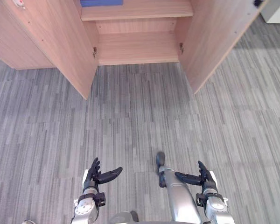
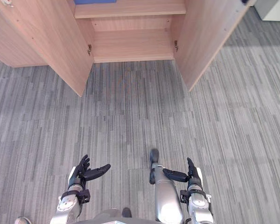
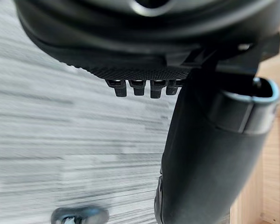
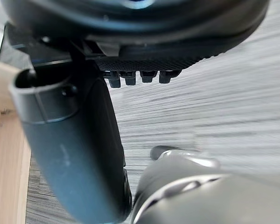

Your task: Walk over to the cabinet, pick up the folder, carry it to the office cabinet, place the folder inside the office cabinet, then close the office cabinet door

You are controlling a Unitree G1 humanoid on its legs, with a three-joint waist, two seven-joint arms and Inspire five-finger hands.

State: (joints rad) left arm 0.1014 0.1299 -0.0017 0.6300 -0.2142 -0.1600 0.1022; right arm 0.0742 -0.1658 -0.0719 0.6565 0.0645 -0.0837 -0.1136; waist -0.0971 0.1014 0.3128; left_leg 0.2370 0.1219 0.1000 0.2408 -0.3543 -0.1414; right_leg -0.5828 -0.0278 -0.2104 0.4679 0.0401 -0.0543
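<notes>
From the left eye view, a wooden cabinet (image 1: 137,46) stands ahead on grey carpet (image 1: 140,121) with both doors swung wide: the left door (image 1: 56,37) angles out one way and the right door (image 1: 214,37) the other. The blue folder (image 1: 101,2) lies flat on the upper shelf (image 1: 140,10), at its left end (only its front edge is visible at the top of the view). The bottom board below it is bare wood. Low in the view, well short of the cabinet, the left hand (image 1: 95,176) and the right hand (image 1: 203,177) are held over the carpet, palms turned toward each other, fingers straight and thumbs pointing inward, with nothing in either.

The right eye view gives the same layout, with the folder again on the upper shelf inside the open cabinet and both hands apart from it.

In the left wrist view, the left hand's fingertips (image 3: 135,88) stick out in a straight row beside the thumb (image 3: 200,154), gripping nothing, with carpet beyond.

The right wrist view matches: straight fingertips (image 4: 130,79), thumb (image 4: 74,149) standing free, hand empty, carpet past them and pale wood at the edge.
</notes>
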